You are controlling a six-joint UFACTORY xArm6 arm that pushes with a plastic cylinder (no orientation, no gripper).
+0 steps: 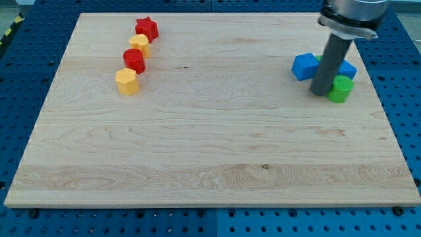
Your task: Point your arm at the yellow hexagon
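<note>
Two yellow blocks lie at the upper left of the wooden board (197, 131). The lower one, a yellow hexagon (127, 81), ends a column. Above it come a red block (134, 60), a second yellow block (139, 45) and a red star (147, 28). My tip (320, 91) is far off at the view's right, among a blue block (305, 66), a second blue block (346, 69) and a green block (340, 89). The tip stands just left of the green block. The rod hides part of the blue and green blocks.
The board lies on a blue perforated table (408, 79). The arm's dark body (352, 16) comes in from the view's top right.
</note>
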